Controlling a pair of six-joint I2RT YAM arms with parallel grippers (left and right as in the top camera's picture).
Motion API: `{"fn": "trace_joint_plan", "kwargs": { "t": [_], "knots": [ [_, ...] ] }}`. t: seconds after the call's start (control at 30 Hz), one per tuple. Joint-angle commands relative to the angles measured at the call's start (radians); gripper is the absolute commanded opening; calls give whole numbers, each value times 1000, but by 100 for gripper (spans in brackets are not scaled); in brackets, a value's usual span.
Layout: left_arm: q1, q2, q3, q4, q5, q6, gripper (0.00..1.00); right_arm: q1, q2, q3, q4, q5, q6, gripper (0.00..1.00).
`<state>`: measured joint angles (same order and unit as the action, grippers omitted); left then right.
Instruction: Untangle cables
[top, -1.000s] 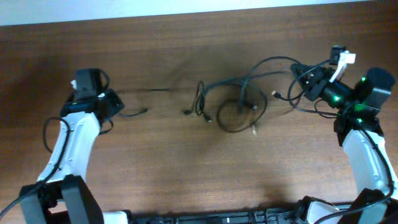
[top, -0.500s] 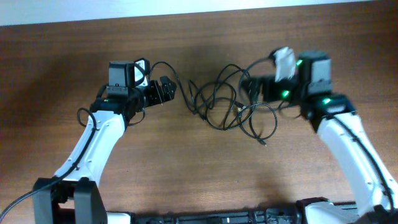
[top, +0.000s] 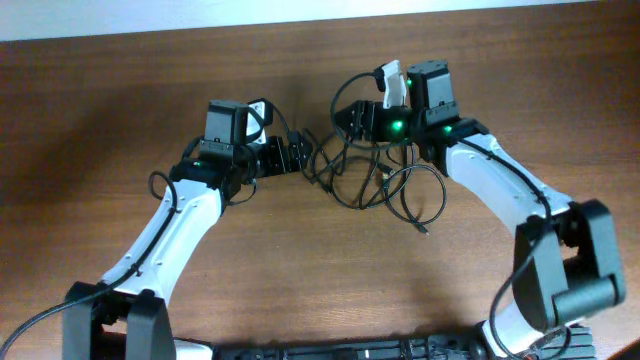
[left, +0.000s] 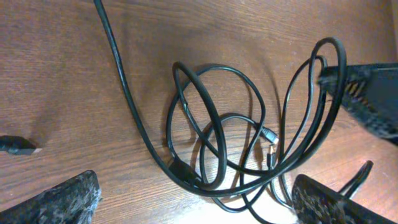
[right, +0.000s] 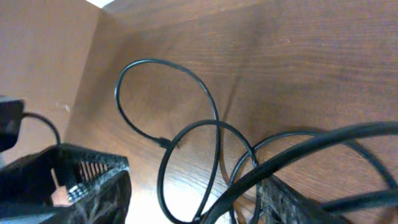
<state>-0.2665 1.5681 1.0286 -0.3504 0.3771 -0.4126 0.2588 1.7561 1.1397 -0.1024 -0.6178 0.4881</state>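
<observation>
The cables (top: 352, 168) lie as a tangle of thin black loops at the middle of the table. My left gripper (top: 292, 155) sits at the tangle's left edge; my right gripper (top: 350, 117) hangs over its upper part. In the left wrist view the left gripper (left: 193, 202) is open wide, with the cables (left: 180, 169) looping between its fingers (left: 62, 199) and a small plug (left: 18, 145) lying apart at the left. In the right wrist view the right gripper (right: 186, 199) has its jaws apart, with loops of the cables (right: 152, 60) running between them.
The wooden table (top: 300, 290) carries nothing but the cables. One loop with a plug end (top: 424, 228) trails toward the front right. The table's far edge (top: 300, 25) runs along the top. The right gripper's finger (left: 367, 93) shows close by in the left wrist view.
Both arms have swung in from the table's sides to the middle. The stretched cables have bunched into a tighter tangle. Both grippers have opened; the right one now sits over the tangle's top.
</observation>
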Motion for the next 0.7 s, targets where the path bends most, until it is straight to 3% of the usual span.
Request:
{"fn": "trace_joint_plan", "kwargs": {
  "t": [0.0, 0.07, 0.1, 0.17, 0.27, 0.43, 0.5, 0.6, 0.67],
  "knots": [
    [0, -14, 6, 2, -11, -9, 99, 58, 52, 3, 53, 27, 90, 50],
    [-5, -14, 6, -2, -7, -9, 100, 89, 57, 8, 102, 23, 94, 11],
    [-17, -13, 4, -2, -7, -9, 100, 90, 56, 18, 101, 15, 94, 4],
    [-61, -8, 3, 2, -12, -9, 100, 78, 54, 34, 99, -63, 93, 4],
    [-137, 42, 2, 5, -140, -8, 90, 55, 32, 41, 98, -135, 93, 4],
    [-157, 87, 2, 6, -124, 424, 84, -10, 13, 41, 37, -143, 76, 4],
    [-157, 113, 2, 40, -176, 475, 75, -11, 13, 41, 35, -166, 40, 4],
    [-181, 187, 2, 89, -164, 475, 52, -11, 13, 41, 24, -164, 40, 4],
    [-194, 216, 2, 88, -249, 473, 35, -12, 11, 41, 23, -165, 40, 4]
  ]
}}
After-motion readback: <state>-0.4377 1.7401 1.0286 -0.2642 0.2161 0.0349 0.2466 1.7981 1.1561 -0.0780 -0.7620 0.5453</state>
